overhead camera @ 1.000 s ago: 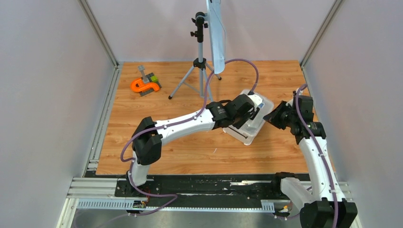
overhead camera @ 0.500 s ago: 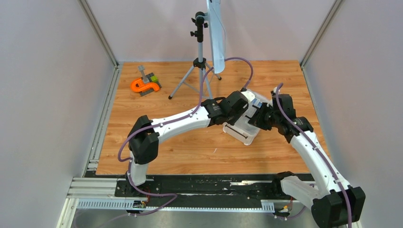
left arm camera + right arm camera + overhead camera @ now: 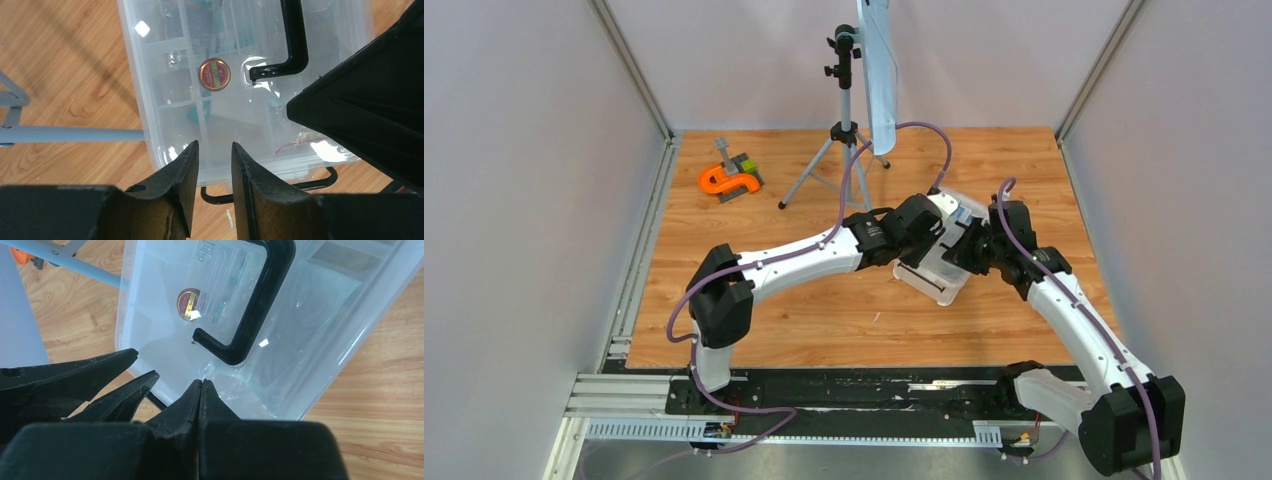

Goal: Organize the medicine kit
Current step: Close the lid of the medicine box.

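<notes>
The left pincer (image 3: 214, 147) is hovering, jaws slightly apart, over the end rim of the white rounded plastic tub (image 3: 134, 85) lying lidded on the wooden bench (image 3: 60, 75), seemingly lining up on its black wire clip (image 3: 216, 199). Over the tub's right part, the right pincer (image 3: 201, 382) is hanging, jaws together, near the black lid handle (image 3: 257, 310), perhaps to steady it.

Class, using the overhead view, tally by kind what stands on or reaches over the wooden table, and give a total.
robot arms: 2 (left arm, right arm)
medicine kit: 1
tripod: 1
orange-and-grey tool: 1
Total: 5
</notes>
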Action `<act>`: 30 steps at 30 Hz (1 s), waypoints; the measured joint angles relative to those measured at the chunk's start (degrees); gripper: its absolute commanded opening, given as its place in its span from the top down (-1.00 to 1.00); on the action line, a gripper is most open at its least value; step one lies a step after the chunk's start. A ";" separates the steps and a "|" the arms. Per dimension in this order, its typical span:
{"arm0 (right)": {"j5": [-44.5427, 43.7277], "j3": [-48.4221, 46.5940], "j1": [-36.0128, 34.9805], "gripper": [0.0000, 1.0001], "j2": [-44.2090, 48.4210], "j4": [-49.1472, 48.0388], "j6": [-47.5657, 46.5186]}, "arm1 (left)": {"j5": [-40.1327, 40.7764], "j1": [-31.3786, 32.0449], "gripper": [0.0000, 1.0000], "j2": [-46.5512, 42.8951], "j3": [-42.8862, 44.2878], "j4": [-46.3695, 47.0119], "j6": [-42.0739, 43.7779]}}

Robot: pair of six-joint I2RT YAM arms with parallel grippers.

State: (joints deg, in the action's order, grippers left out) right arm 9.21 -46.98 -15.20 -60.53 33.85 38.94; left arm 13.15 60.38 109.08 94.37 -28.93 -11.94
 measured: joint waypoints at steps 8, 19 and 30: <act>-2.16 -6.60 -0.11 1.00 0.33 6.25 -0.55 | -1.33 0.00 0.21 0.00 0.00 0.17 -0.57; 0.55 -0.11 -0.39 1.00 -1.01 -0.44 1.18 | -2.93 0.00 0.21 0.24 0.00 0.83 -1.03; -4.61 -10.47 -0.46 1.00 -4.17 5.46 -2.73 | -3.21 0.00 0.17 0.09 -0.33 1.42 -1.20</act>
State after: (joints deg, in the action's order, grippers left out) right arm 4.60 -57.45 -15.66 -64.71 39.31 36.21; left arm 9.93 60.38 109.16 94.04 -27.51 -13.15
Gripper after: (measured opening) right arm 0.002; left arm 0.397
